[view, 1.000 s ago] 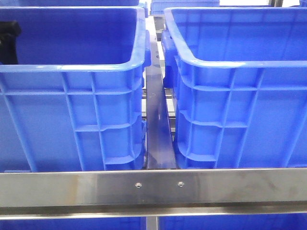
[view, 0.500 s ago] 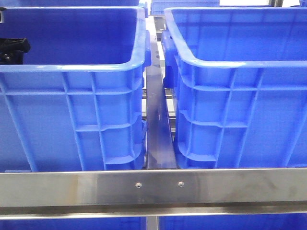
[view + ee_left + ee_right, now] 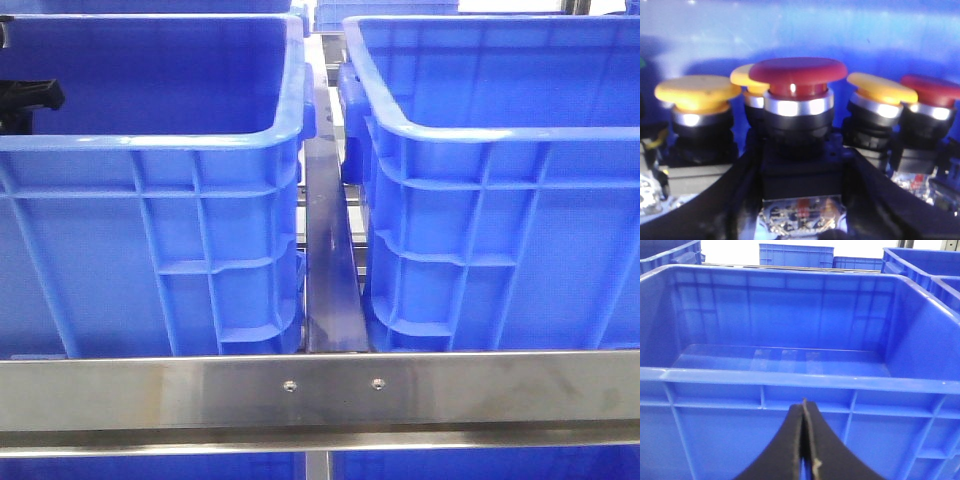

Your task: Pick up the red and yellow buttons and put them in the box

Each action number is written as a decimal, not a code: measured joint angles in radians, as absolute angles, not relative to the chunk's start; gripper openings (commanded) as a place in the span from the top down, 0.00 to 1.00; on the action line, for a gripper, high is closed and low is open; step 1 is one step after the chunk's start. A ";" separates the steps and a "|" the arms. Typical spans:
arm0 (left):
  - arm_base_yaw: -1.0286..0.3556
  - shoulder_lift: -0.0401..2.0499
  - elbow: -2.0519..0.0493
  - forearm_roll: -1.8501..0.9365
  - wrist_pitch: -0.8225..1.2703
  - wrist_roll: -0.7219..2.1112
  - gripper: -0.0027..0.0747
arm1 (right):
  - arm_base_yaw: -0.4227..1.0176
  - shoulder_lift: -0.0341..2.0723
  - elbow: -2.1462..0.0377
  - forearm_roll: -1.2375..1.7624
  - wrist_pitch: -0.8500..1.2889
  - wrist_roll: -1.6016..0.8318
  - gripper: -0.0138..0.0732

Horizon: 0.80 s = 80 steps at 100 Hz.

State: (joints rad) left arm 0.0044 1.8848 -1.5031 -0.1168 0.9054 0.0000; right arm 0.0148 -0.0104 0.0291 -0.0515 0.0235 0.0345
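Observation:
In the left wrist view several red and yellow buttons stand upright on a blue crate floor. A dark red button (image 3: 798, 70) on a black body stands between my left gripper's (image 3: 802, 165) fingers, which lie against both sides of that body. Yellow buttons (image 3: 697, 90) (image 3: 881, 87) and another red button (image 3: 932, 90) stand beside it. In the front view only a black part of the left arm (image 3: 30, 97) shows, inside the left blue crate (image 3: 150, 140). My right gripper (image 3: 803, 407) is shut and empty, in front of the empty right blue box (image 3: 790, 380), which also shows in the front view (image 3: 480, 130).
A steel rail (image 3: 320, 395) crosses in front of both crates. A narrow metal strip (image 3: 328, 280) runs between them. More blue crates (image 3: 796, 255) stand behind.
The black part of the left arm inside the left crate shifted and came lower a second ago, then held still. The right side has not changed.

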 measured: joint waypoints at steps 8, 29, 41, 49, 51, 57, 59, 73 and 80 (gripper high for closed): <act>0.004 1.853 -1.503 -0.117 0.902 0.017 0.79 | 0.015 -0.010 0.029 -0.052 0.023 0.035 0.91; -0.043 1.732 -1.503 -0.113 0.900 0.084 0.79 | 0.015 -0.010 0.029 -0.052 0.023 0.035 0.91; -0.111 1.674 -1.503 -0.113 0.902 0.139 0.79 | 0.015 -0.010 0.029 -0.052 0.023 0.035 0.91; -0.161 1.645 -1.503 -0.113 0.906 0.167 0.79 | 0.015 -0.010 0.029 -0.052 0.023 0.035 0.91; -0.175 1.638 -1.503 -0.113 0.906 0.174 0.79 | 0.015 -0.010 0.029 -0.052 0.023 0.035 0.91; -0.214 1.620 -1.503 -0.113 0.911 0.199 0.79 | 0.015 -0.010 0.029 -0.052 0.023 0.035 0.91; -0.229 1.614 -1.503 -0.113 0.910 0.209 0.79 | 0.015 -0.010 0.029 -0.052 0.023 0.035 0.91; -0.332 1.586 -1.503 -0.122 0.922 0.282 0.79 | 0.015 -0.010 0.029 -0.052 0.023 0.035 0.91; -0.385 1.579 -1.503 -0.142 0.933 0.327 0.79 | 0.015 -0.010 0.029 -0.052 0.023 0.035 0.91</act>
